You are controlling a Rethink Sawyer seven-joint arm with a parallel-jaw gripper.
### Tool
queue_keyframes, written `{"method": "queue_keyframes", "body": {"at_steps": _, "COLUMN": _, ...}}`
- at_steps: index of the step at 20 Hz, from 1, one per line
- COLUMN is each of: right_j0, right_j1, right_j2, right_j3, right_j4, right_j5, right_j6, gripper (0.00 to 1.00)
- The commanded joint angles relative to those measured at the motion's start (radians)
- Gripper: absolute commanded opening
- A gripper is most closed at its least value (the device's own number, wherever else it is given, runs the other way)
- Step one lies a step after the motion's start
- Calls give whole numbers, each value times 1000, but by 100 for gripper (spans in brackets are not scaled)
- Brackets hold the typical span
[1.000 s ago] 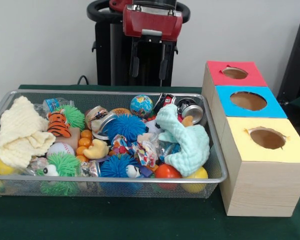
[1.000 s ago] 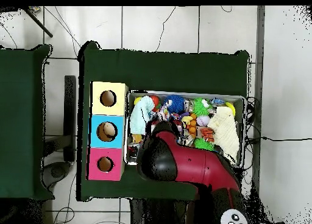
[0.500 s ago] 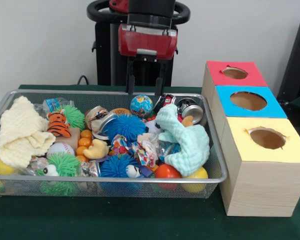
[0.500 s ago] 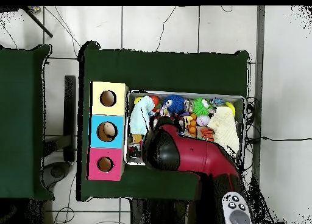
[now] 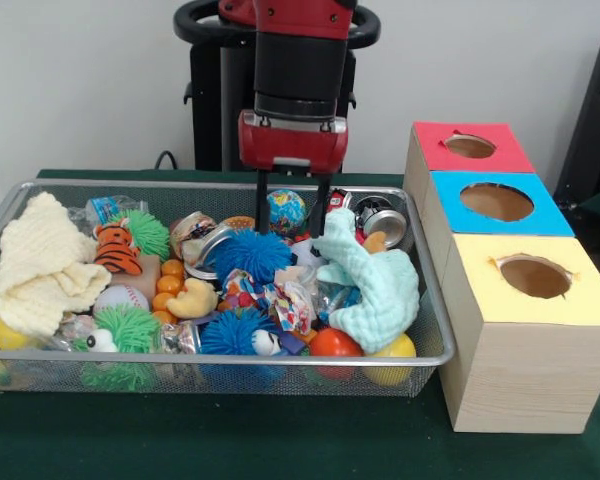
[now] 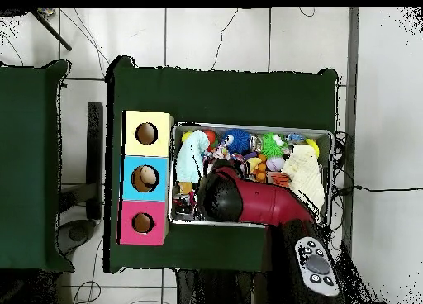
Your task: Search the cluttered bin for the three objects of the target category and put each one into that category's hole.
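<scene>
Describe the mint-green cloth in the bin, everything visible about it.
The mint-green knitted cloth is soft, bumpy-textured and crumpled into a loose arch, one end raised near the open gripper, the other drooping toward the front rim. It lies at the end of the bin nearest the boxes, resting on a yellow ball and beside a red ball. Nothing grips it.

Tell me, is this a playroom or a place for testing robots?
Most likely a robot test room. A red and black robot arm on a black pedestal reaches over a silver wire-mesh bin heaped with toys, beside pale wooden boxes with round holes. From above, cables trail over a white tiled floor.
</scene>
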Motion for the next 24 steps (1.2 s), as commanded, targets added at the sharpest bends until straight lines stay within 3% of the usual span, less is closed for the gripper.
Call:
{"method": "queue_keyframes", "body": {"at_steps": 1, "right_j0": -19, "right_j1": 113, "right_j2": 64, "right_j3": -40, "right_j4": 13, "right_j5": -31, "right_j6": 145, "gripper": 100}}
{"method": "queue_keyframes", "body": {"at_steps": 19, "right_j0": -42, "right_j1": 253, "right_j2": 50, "right_j3": -9, "right_j4": -2, "right_j5": -300, "right_j6": 201, "gripper": 100}}
{"method": "queue_keyframes", "body": {"at_steps": 24, "right_j0": -43, "right_j1": 257, "right_j2": 48, "right_j3": -1, "right_j4": -5, "right_j5": -369, "right_j6": 207, "gripper": 100}}
